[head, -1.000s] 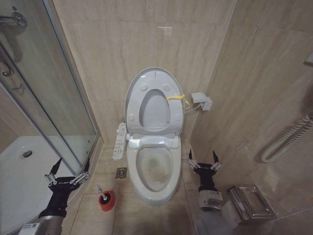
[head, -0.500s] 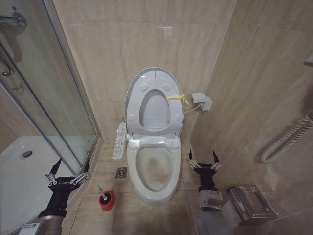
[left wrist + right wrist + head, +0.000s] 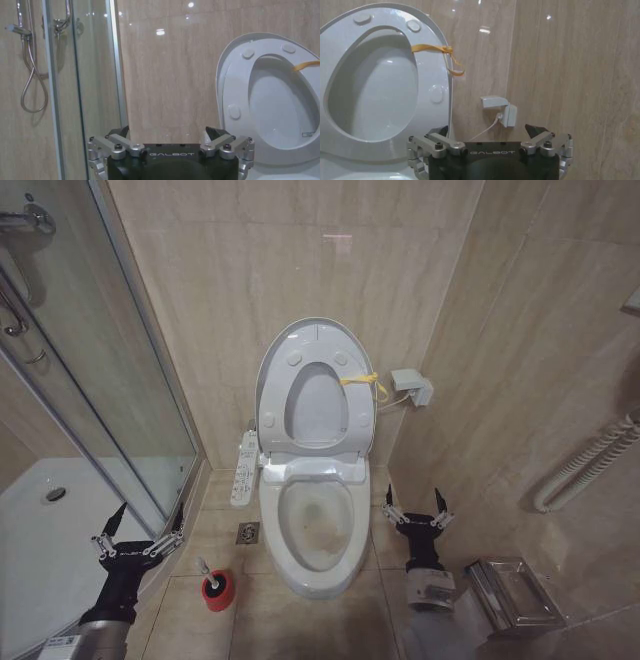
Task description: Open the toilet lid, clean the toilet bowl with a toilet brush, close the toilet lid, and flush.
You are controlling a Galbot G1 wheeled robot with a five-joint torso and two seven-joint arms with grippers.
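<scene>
**Lid up, brush not yet taken**

The toilet lid [image 3: 316, 350] stands raised against the wall above the stained toilet bowl [image 3: 315, 525]. The toilet brush [image 3: 204, 569] sits in its red holder [image 3: 217, 591]. Nothing has moved over the last second: left hand [image 3: 140, 523] and right hand [image 3: 414, 502] remain spread, empty.

Bright, even light — glare spots on tiles.

Head looks down; both wrist views face the raised toilet lid [image 3: 316, 385].
</scene>
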